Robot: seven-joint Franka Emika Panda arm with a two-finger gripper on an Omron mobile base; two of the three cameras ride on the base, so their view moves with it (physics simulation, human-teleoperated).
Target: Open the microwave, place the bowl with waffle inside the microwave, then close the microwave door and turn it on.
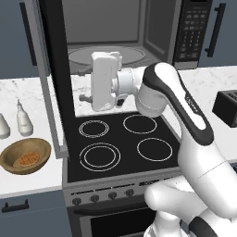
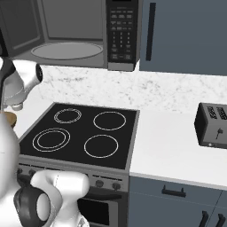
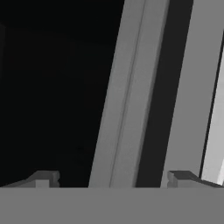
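Observation:
The microwave (image 1: pixel 159 28) hangs above the stove with its grey inside and glass turntable (image 1: pixel 106 54) exposed. Its keypad (image 2: pixel 120 31) is on the right. The microwave door (image 1: pixel 58 69) stands swung out to the left, seen almost edge-on. My gripper (image 1: pixel 84 85) points left at the door's inner face, open, with nothing held. In the hand view the fingertips of my gripper (image 3: pixel 113 179) stand wide apart before the door's steel frame (image 3: pixel 131 96) and dark glass. The brown bowl (image 1: pixel 25 156) rests on the left counter beyond the door, holding the waffle (image 1: pixel 26 160).
A black stovetop (image 1: pixel 122 139) with several burner rings lies below my arm. Two white bottles (image 1: pixel 24 119) stand behind the bowl. A black toaster (image 2: pixel 213 125) sits on the right counter (image 2: pixel 168 150). Dark cabinets flank the microwave.

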